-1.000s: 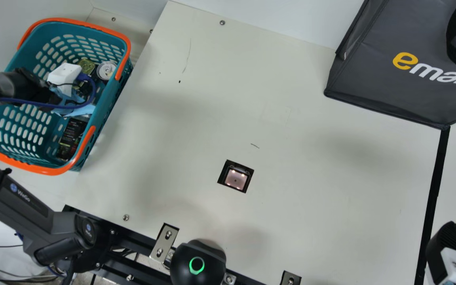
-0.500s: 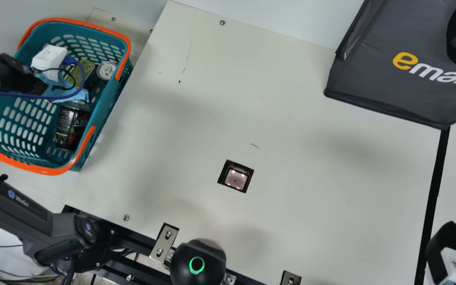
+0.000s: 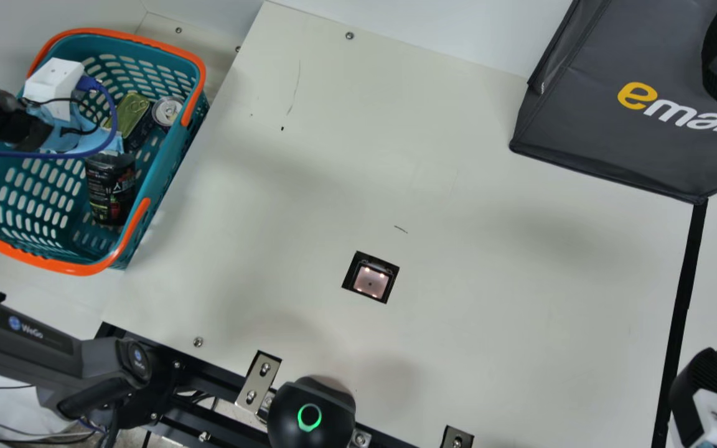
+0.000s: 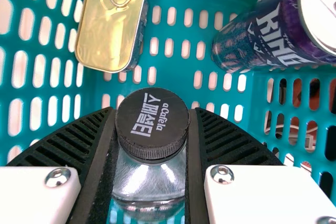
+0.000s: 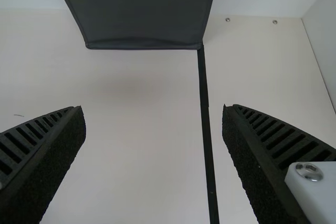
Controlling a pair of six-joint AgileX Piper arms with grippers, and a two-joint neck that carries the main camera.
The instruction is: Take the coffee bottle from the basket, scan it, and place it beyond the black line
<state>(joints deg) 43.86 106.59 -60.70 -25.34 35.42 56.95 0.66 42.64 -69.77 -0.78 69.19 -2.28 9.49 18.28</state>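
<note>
Left wrist view: pinching coffee bottle (image 4: 152,124) in left fingers (image 4: 231,139), just shifted within basket (image 3: 81,269), likely secure enough to scan, with right fingers (image 5: 273,135) spread above counter (image 5: 142,129).

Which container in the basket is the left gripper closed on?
The black-capped coffee bottle; the gold-lidded tin and the purple can sit clear of the left gripper.
</note>
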